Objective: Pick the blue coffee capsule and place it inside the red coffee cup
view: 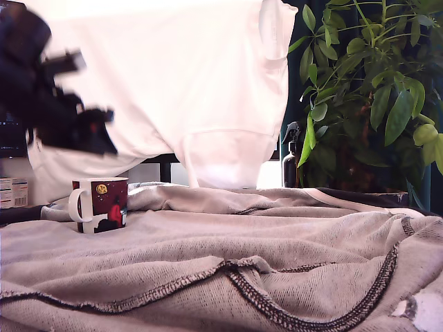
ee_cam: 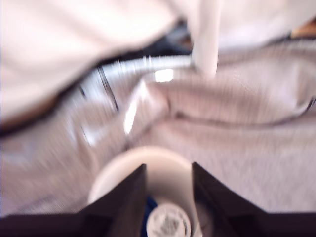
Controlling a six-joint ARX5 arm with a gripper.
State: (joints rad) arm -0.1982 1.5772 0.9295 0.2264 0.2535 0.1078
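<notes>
We see a rumpled grey cloth (view: 277, 256) with dark stitched seams covering the surface. The red coffee cup (view: 101, 204) stands on it.

No readable text anywhere. Box (view: 13, 192) at exterior view's 9 o'clock edge carries print, too small to read. Red coffee cup (view: 105, 203) bears picture only: yellow moon, red figure, no words.

air above the red coffee cup (view: 102, 203) is taken up by the gripper; grey cloth (view: 228, 263) beside it lies bare to the exterior view's right
</notes>
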